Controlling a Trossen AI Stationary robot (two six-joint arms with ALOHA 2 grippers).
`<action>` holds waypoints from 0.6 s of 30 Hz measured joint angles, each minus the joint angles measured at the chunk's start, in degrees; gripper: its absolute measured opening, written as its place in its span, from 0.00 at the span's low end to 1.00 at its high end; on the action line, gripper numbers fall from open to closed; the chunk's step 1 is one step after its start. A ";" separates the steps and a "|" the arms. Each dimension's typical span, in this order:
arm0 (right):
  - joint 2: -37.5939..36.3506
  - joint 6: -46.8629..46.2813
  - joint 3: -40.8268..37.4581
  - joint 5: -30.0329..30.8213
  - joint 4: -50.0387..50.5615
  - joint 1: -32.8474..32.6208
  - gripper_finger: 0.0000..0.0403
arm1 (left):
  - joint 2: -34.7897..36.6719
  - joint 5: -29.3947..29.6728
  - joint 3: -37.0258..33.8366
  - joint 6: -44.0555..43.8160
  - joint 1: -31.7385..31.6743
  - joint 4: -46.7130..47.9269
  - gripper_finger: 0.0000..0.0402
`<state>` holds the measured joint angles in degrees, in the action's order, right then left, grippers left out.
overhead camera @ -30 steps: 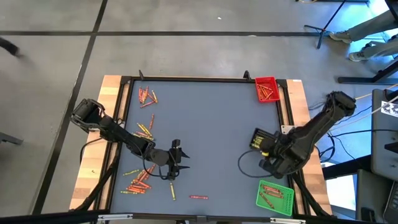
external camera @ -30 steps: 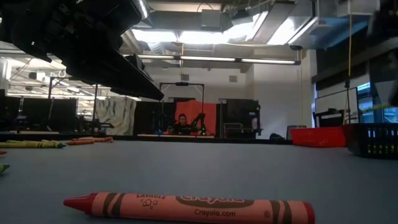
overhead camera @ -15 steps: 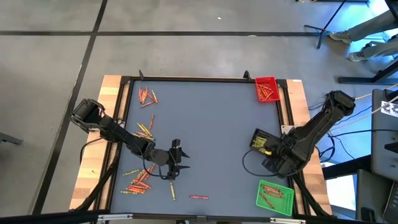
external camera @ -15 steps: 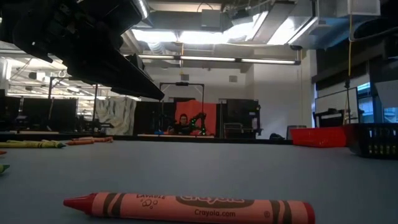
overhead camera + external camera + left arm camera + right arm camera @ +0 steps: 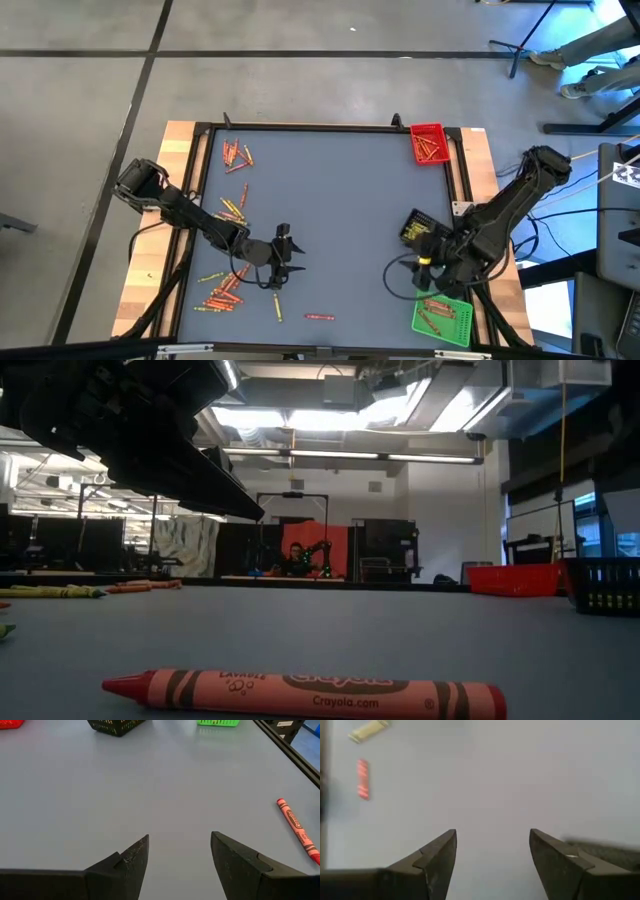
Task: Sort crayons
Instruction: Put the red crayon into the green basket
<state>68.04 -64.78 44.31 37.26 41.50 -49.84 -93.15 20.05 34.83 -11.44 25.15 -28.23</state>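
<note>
Red, orange and yellow crayons lie in loose clusters on the grey table's left side (image 5: pixel 222 290), (image 5: pixel 236 155), (image 5: pixel 232 208). A single red crayon (image 5: pixel 319 316) lies near the front edge, and it fills the foreground of the low view (image 5: pixel 300 695). My left gripper (image 5: pixel 283 252) stands open low over the table beside the near-left cluster. Nothing lies between its fingers (image 5: pixel 179 862), and a red crayon (image 5: pixel 298 829) lies off to one side. My right gripper (image 5: pixel 428 283) is open over bare table (image 5: pixel 492 855), between the black tray and the green tray.
A red tray (image 5: pixel 428 143) holding crayons stands at the far right corner. A black tray (image 5: pixel 415 228) sits at mid right. A green tray (image 5: pixel 442 315) with crayons is at the near right corner. A raised black frame (image 5: pixel 300 127) edges the table, and the middle is bare.
My right gripper has moved toward the table's near edge, away from the black tray and toward the green tray. The left arm and the crayons have kept still.
</note>
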 joint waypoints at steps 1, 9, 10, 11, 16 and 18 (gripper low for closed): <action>0.21 2.11 0.00 1.05 -2.43 -0.01 0.61 | 0.01 0.00 0.00 0.02 0.00 0.00 0.49; 8.10 20.40 0.00 0.66 -26.44 2.88 0.60 | -0.01 0.00 -0.02 0.02 0.02 -0.04 0.49; 9.84 22.51 0.00 -0.04 -29.97 3.62 0.60 | -0.01 0.00 -0.02 0.02 0.02 -0.06 0.49; 11.70 24.72 0.01 -1.09 -33.61 4.46 0.60 | 0.00 -0.01 -0.02 0.01 0.02 -0.11 0.49; 21.22 32.60 0.00 -8.24 -49.00 8.23 0.60 | 0.01 -0.09 -0.04 0.02 0.00 -0.18 0.49; 24.67 34.92 0.00 -11.13 -54.88 9.49 0.60 | 0.00 -0.09 -0.04 0.01 0.02 -0.20 0.49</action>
<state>92.71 -29.86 44.31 26.13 -13.38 -40.35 -93.15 19.96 34.79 -11.43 25.17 -28.43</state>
